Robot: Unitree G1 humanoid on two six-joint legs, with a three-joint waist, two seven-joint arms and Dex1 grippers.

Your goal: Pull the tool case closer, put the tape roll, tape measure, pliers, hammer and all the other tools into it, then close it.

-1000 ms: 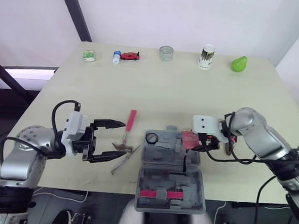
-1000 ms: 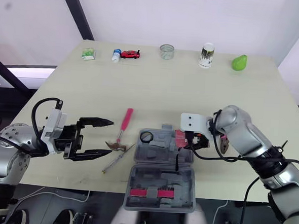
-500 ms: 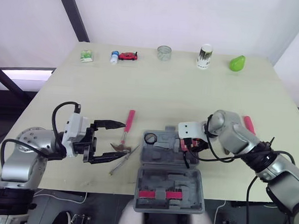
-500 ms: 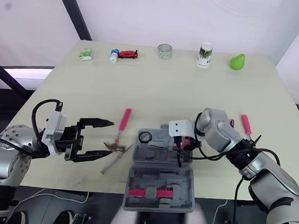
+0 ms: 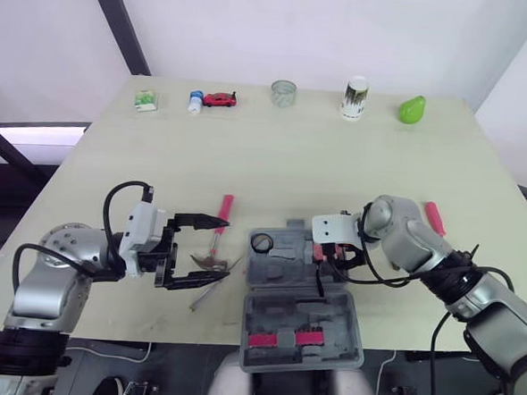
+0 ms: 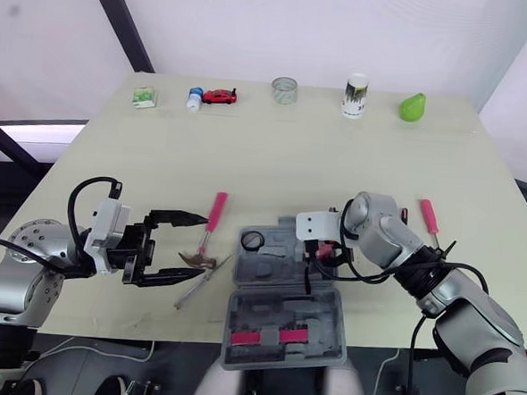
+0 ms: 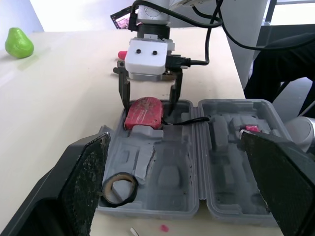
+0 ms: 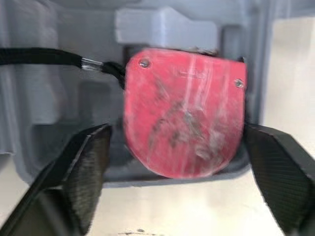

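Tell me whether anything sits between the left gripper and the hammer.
Nothing visible does. The open left gripper has its fingertips well above the level of the hammer head; a thin metal tool lies beside that head, toward the case.

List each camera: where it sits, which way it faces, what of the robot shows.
Left and right eye: on the head, facing forward and down at the table; both arms, left end effector well above the table, right end effector over the tool case.
Left wrist: faces across the case toward the right end effector; own fingers show.
Right wrist: faces down at the tape measure; own fingers flank it.
Shared: both wrist views show the tape measure.
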